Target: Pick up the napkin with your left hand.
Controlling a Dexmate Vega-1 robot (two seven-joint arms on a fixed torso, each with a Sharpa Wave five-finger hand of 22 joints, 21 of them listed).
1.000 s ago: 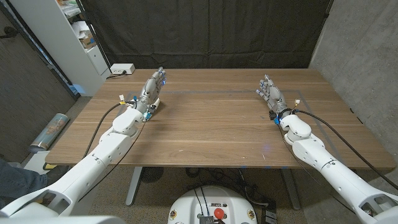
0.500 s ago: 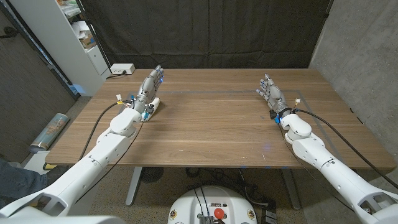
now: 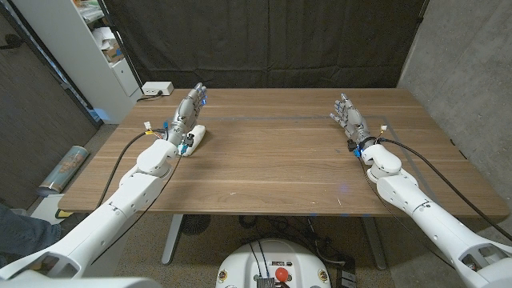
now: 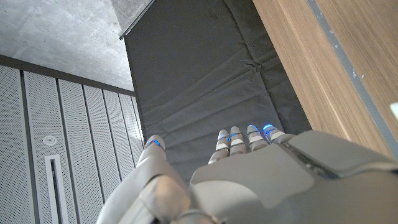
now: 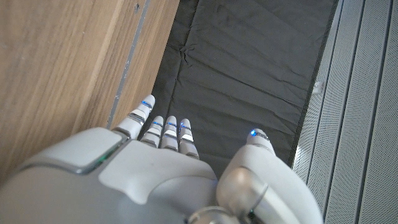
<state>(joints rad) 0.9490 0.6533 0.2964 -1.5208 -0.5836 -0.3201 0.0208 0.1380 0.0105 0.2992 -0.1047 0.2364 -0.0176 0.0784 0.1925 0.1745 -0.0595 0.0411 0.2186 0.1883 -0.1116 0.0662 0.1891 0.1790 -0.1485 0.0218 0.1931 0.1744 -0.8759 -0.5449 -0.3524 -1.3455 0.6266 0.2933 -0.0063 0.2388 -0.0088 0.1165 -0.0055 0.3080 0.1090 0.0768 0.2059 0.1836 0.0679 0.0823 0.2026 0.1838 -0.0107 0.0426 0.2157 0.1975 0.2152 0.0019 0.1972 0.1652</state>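
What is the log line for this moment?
left robot hand open near napkin | napkin on table, unheld | right robot hand open

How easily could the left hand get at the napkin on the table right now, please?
Probably easily: the white napkin lies on the table right beside the left hand, partly under its wrist, with nothing between them. The hand is open and holds nothing.

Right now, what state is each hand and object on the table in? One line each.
left hand: open, fingers extended, holding nothing, above the table near the napkin
right hand: open, fingers extended, holding nothing
napkin: white, lying on the table beside the left wrist, not picked up
table: wooden, bare in the middle
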